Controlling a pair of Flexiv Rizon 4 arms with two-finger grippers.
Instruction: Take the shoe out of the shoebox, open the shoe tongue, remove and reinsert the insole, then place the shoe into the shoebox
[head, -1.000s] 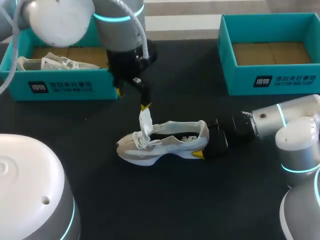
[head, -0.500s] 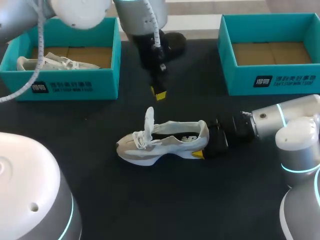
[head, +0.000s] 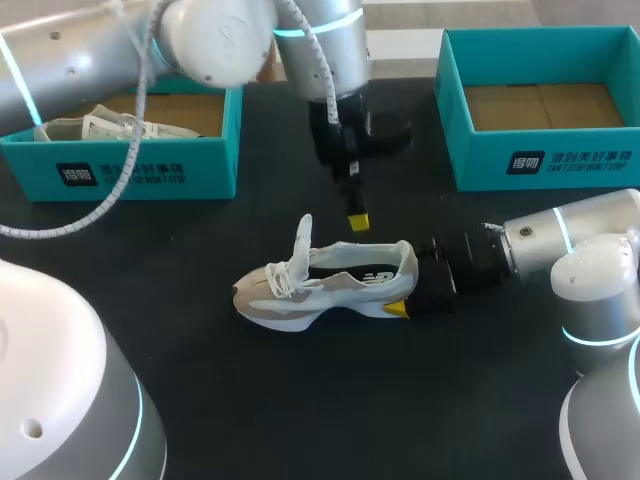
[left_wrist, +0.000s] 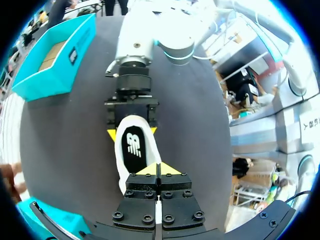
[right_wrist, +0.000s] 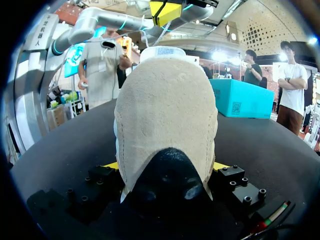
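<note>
Shoe (head: 325, 280) with logo-printed insole (left_wrist: 134, 150) sits clamped in right tool (head: 405, 282).

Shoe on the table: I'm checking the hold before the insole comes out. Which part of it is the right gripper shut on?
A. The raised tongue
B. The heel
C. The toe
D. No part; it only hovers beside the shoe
B. In the right wrist view the heel of the shoe sits between the right gripper's fingers, one yellow tip on each side of it.
</note>
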